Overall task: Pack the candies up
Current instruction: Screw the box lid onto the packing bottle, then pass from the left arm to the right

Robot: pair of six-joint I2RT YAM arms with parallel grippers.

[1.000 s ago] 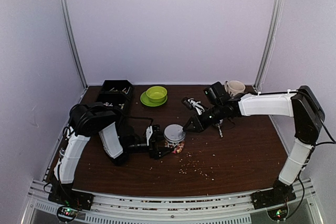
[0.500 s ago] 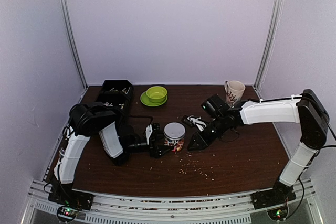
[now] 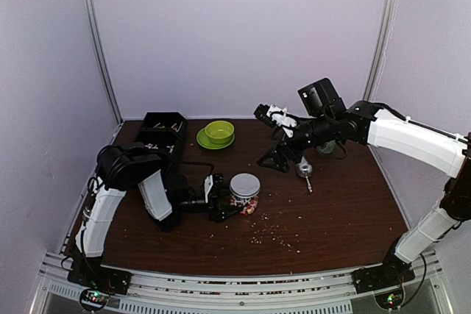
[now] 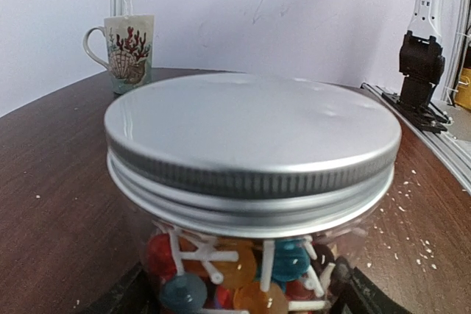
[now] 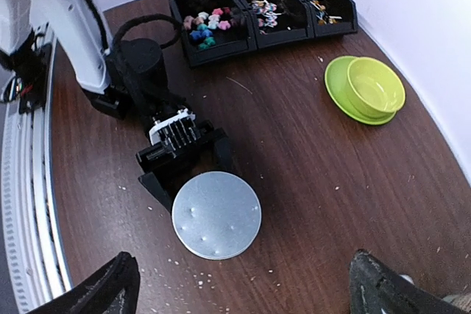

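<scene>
Nearest the table's front edge, before the jar [image 3: 244, 193], pale crumbs [image 3: 276, 234] lie scattered. Jar upright, silver lid [image 4: 250, 119] on, candies [image 4: 221, 270] packed inside; left gripper [image 3: 228, 206] clasps it from the jar's left, one finger on each flank. Beyond and right of the jar, right gripper [image 5: 246, 295] hangs above the table, jaws spread wide, empty. Farthest behind the jar: green bowl [image 3: 219, 131], black tray [image 3: 163, 129] holding more candies [image 5: 204, 26], mug [image 4: 126, 53].
</scene>
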